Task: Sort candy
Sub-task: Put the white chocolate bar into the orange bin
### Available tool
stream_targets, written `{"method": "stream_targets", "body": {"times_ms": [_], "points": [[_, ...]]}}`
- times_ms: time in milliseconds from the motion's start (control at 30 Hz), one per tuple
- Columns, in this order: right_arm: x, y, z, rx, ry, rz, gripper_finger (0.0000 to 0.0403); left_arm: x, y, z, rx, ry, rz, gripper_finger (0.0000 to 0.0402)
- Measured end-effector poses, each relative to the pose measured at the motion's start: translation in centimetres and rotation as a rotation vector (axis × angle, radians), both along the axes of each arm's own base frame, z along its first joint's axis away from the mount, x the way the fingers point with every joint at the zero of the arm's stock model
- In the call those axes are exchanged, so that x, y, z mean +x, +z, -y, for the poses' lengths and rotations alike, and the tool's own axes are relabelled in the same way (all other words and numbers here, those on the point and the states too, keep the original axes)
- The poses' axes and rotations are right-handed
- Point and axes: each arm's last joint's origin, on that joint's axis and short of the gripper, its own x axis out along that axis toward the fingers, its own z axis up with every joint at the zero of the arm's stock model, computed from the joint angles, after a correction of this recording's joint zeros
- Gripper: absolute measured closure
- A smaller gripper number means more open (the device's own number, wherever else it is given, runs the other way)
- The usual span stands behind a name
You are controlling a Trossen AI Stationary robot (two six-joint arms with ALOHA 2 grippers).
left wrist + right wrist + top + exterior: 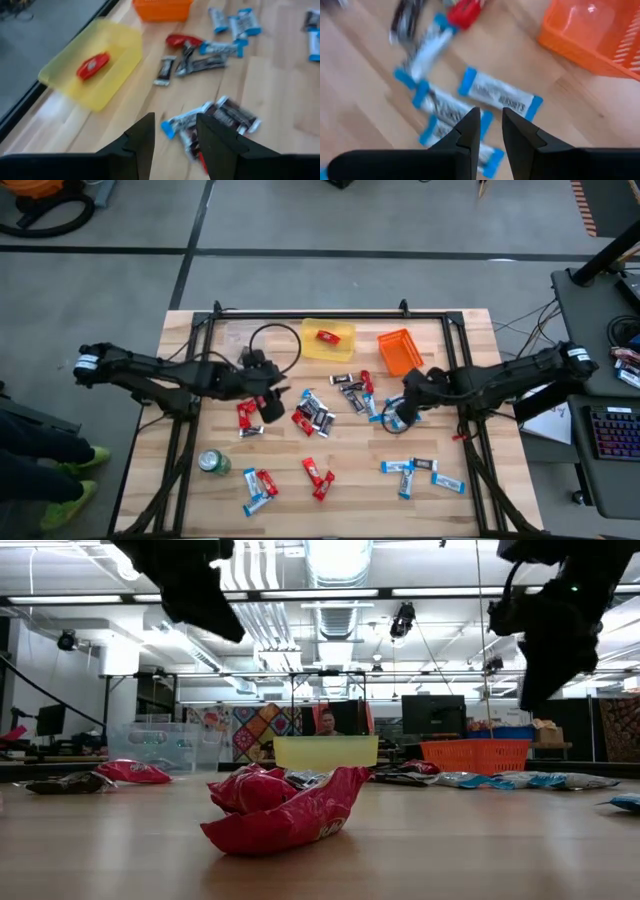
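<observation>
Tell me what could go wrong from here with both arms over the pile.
Left gripper hangs open over overlapping blue-white and dark wrapped bars, so it may pinch two kinds together. Right gripper has only a narrow gap above tightly packed blue-and-white bars, so it may shove them. The orange mesh basket sits close and could be bumped.

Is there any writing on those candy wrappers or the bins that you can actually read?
"HERSHEY'S": seems to read so on the blue-and-white bar in the right wrist view, though blurred.
Red wrapper in the low view: a white logo, unreadable.
Green can, yellow bin, orange bin: no legible text.
</observation>
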Motion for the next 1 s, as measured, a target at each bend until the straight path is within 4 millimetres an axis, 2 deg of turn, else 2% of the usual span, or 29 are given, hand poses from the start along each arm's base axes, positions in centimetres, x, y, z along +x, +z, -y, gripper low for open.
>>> {"method": "stream_targets", "body": {"times_ms": [133, 333, 667, 1000], "points": [[0.6, -0.9, -0.2, -0.049, 0.243, -0.17, 0.0313, 0.1, 0.2, 0.1, 0.013, -0.01, 0.02, 0.0274], [1.5, -2.5, -0.2, -0.096, 0.466, -0.341, 0.0282, 0.1, 0.2, 0.1, 0.02, -0.016, 0.016, 0.0274], [2.3, -4.2, -0.1, -0.086, 0.449, -0.419, 0.028, 0.2, 0.3, 0.1, 0.038, -0.032, 0.021, 0.0274], [4.6, -4.8, 1.6, -0.057, 0.363, -0.435, 0.028, 0.2, 0.3, 0.1, 0.049, -0.041, 0.021, 0.0274]]}}
